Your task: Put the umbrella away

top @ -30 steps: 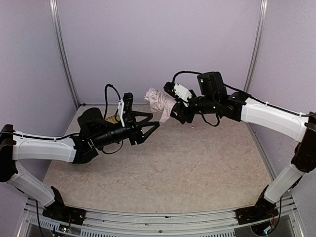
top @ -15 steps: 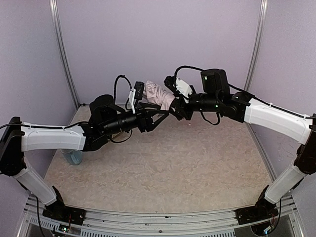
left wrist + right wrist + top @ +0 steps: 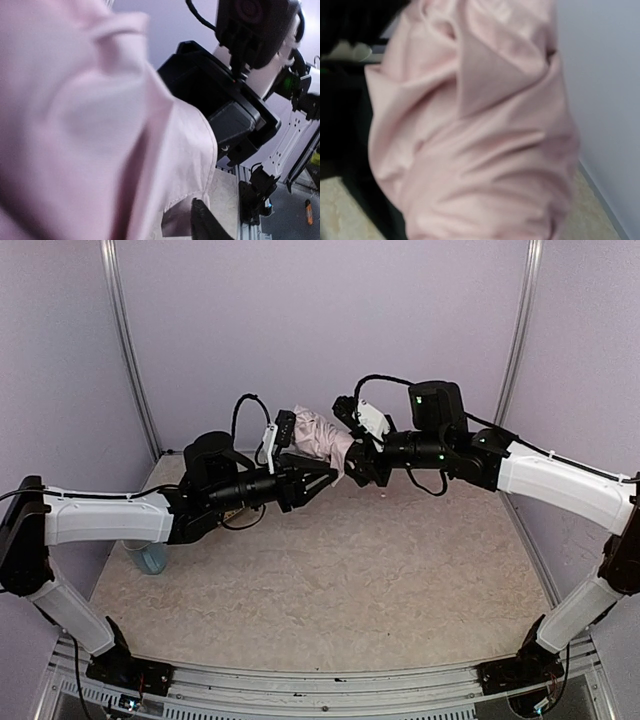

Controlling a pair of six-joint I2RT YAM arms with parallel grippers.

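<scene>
The umbrella [image 3: 318,436] hung above the far edge of the table [image 3: 330,580], clamped at one end by the right gripper [image 3: 352,462]. The left gripper [image 3: 325,478] stood beside it, jaws spread. Its fabric looked light, soft and slippery, so a pinch through to the stiff core seemed wisest.

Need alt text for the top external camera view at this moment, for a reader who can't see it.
A bunched pale pink umbrella is held in the air above the far side of the table. The right gripper grips it from the right, and the left gripper, fingers spread, reaches in at its lower edge from the left.
</scene>
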